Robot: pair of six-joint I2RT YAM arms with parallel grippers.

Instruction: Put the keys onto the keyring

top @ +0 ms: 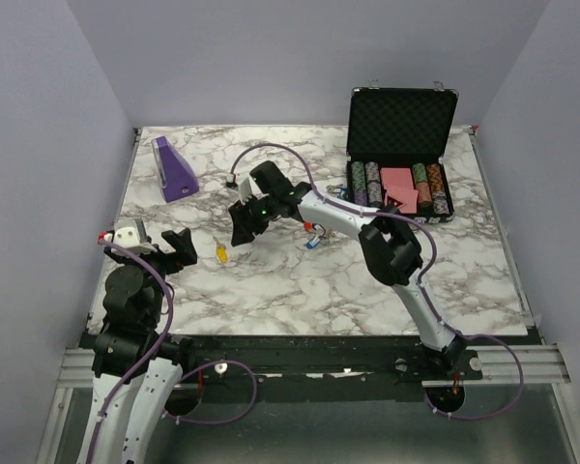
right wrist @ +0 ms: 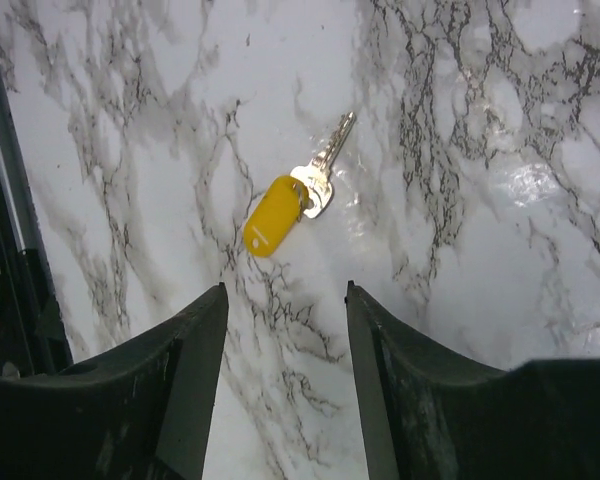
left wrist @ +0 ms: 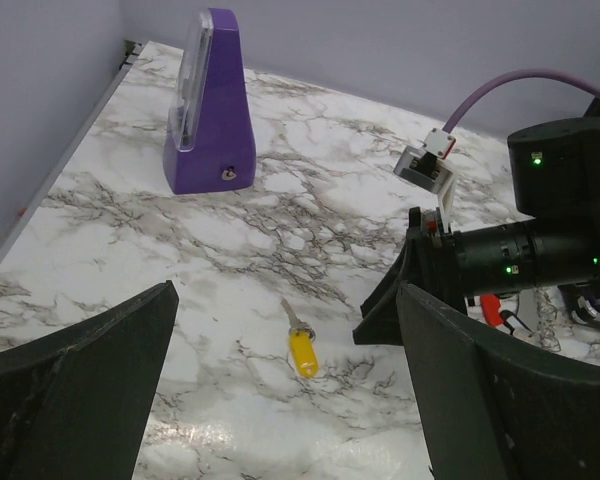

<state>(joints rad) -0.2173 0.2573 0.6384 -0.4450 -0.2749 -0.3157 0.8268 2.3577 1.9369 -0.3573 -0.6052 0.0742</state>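
The yellow-headed key (right wrist: 275, 225) is pictured lying flat and alone on the marble worktop (top: 300, 290), not yet threaded onto anything. The right gripper (right wrist: 285, 290) is poised over it, jaws parted and empty, with the key lying beyond the tips rather than between them. The left gripper (top: 181, 244) is positioned high at the near left, jaws spread wide and grasping nothing, the key lying ahead of it. The keyring (top: 313, 236), a small bunch with red and blue parts, is seen on the worktop beneath the right arm, apart from the yellow key. Whether any blue key is already on the ring cannot be told at this size. The task is judged to be at an early stage: the yellow key has yet to be picked up, brought to the ring and worked onto it. A purple metronome (left wrist: 210, 110) and an open poker-chip case (top: 401, 121) are seen at the back.
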